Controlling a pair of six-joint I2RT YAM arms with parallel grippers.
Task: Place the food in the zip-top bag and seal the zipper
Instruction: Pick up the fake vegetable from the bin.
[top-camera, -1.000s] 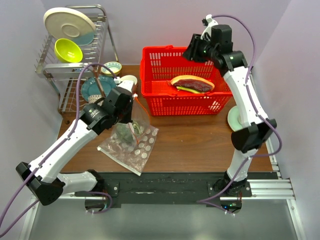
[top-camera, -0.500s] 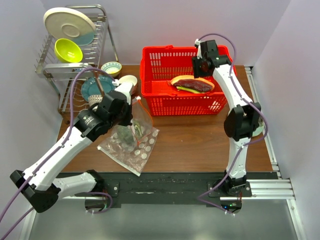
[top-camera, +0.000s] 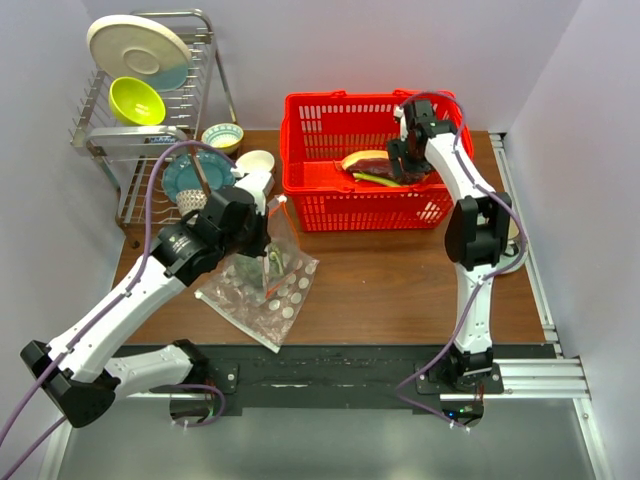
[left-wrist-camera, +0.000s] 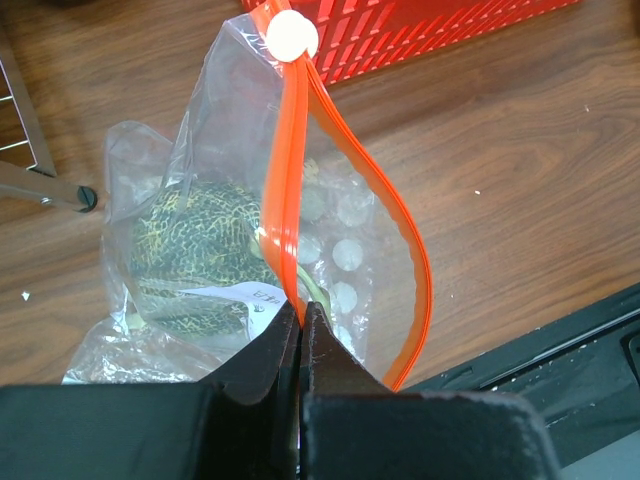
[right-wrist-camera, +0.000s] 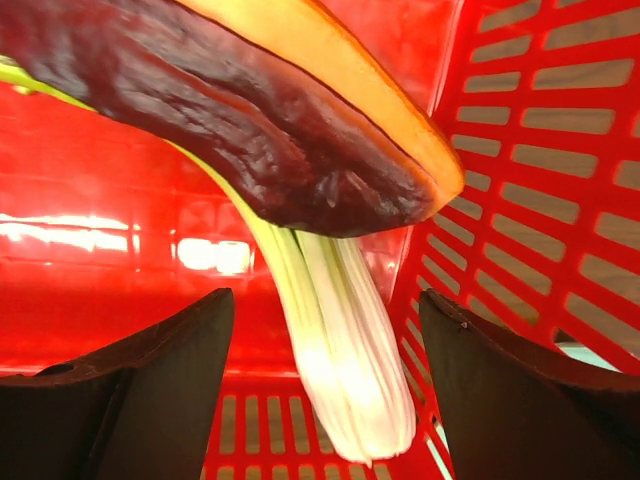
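Clear crinkly plastic, item one: zip-top bag (top-camera: 283, 240), at 9 o'clock on the wooden table (top-camera: 400, 290) in the top view. It is held up over a dotted clear bag (top-camera: 262, 305) that lies flat toward 7 o'clock.

Left gripper (left-wrist-camera: 300, 312): fingers pressed together, pinching the orange-red zipper (left-wrist-camera: 288, 190) at its near end. The left wrist view shows the mouth gaping in a loop, a white slider (left-wrist-camera: 292, 37) at the far end, and the dark green ball (left-wrist-camera: 190, 250) inside the bag, at 9 o'clock of the strip. From above the ball is only a dim green patch.

Item two: red basket (top-camera: 360, 212), 12 o'clock on the table, holding the red-brown slab (right-wrist-camera: 250, 130) and the light-green stalks (right-wrist-camera: 340, 370).

Right gripper (right-wrist-camera: 327, 300): down inside the basket, fingers spread wide, one on each side of the stalk ends and clear of them. The slab lies across the stalks at 12 o'clock of the fingers. In the top view these fingers show too.

Item three, top view: dish rack (top-camera: 150, 135) at 10 o'clock, with a plate (top-camera: 138, 45) and a yellow-green bowl (top-camera: 137, 100).
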